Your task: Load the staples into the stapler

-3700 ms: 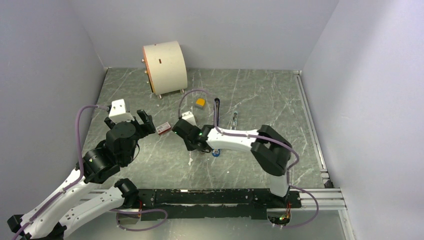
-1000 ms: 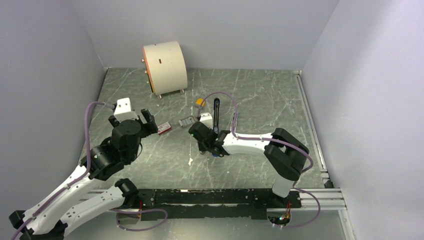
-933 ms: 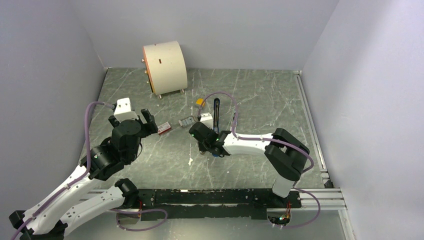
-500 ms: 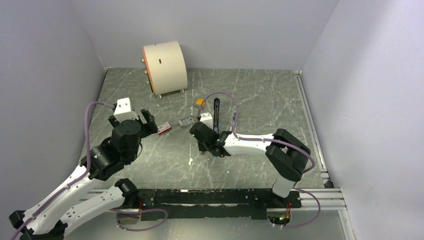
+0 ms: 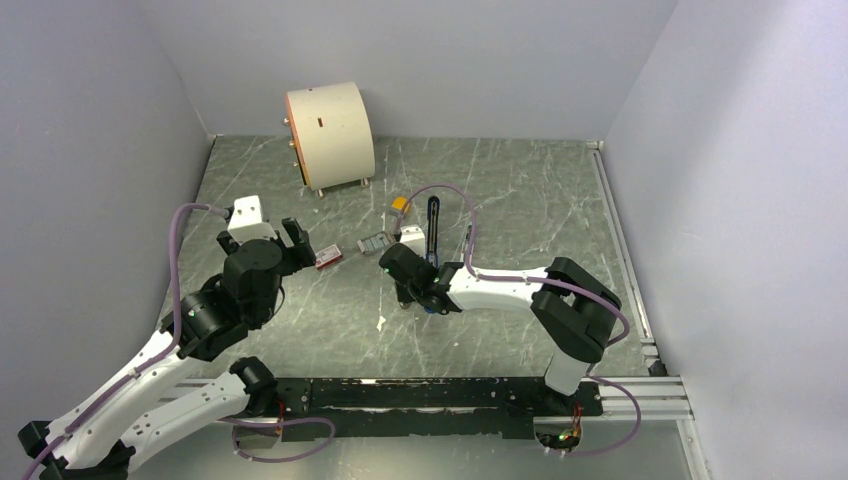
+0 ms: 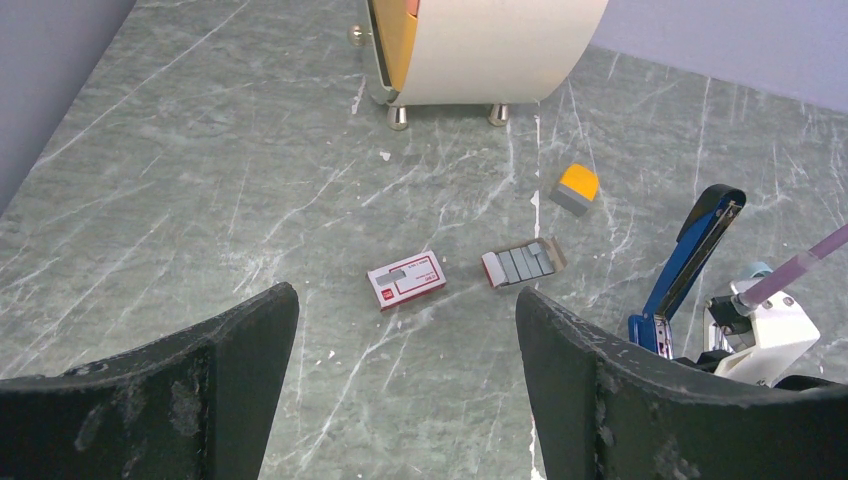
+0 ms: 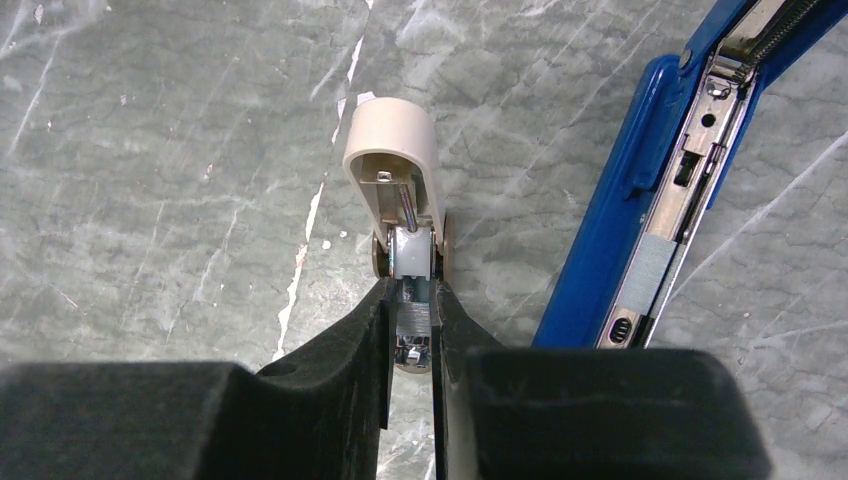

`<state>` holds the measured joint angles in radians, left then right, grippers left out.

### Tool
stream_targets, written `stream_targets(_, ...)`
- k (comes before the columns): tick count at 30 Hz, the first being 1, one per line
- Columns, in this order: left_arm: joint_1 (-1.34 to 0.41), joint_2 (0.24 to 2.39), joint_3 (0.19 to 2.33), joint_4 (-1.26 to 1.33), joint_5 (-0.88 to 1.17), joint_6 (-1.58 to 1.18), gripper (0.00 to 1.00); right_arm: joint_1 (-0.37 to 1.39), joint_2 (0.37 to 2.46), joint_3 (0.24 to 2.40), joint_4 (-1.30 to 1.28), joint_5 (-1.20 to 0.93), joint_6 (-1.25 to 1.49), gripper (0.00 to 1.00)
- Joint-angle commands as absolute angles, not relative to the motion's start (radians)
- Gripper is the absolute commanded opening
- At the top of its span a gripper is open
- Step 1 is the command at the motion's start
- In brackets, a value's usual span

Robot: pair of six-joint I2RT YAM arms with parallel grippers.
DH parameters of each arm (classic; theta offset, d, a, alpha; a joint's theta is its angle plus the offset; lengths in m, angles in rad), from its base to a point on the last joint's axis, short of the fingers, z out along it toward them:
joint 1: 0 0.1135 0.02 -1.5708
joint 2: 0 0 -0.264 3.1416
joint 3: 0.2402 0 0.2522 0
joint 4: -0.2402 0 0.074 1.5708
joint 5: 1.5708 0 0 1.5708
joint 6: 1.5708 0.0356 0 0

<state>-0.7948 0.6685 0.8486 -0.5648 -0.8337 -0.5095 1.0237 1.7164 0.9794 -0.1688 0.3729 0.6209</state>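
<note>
Stapler, slim, blue, black-ended, lies unfolded mid-desk by my right pincer, which pinches a small beige thing. Grey ribbed metal staples lie just left of centre. My left pincer is spread wide.

The staples lie on the table between the box, left, and the stapler, right.

High rear camera overlooks the table; both closer wrist cameras share the stapler.
</note>
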Motion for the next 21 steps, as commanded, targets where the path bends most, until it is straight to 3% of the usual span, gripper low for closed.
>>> stream_targets(1,-0.79,0.664,0.847,-0.536,-0.825,-0.51,0.85,1.02,1.72,0.977,-0.151,0.381,0.615,0.18)
stream_targets(21,-0.79,0.666,0.846,-0.534,-0.825,-0.509,0.85,1.02,1.747,0.983,-0.158,0.383,0.608,0.18)
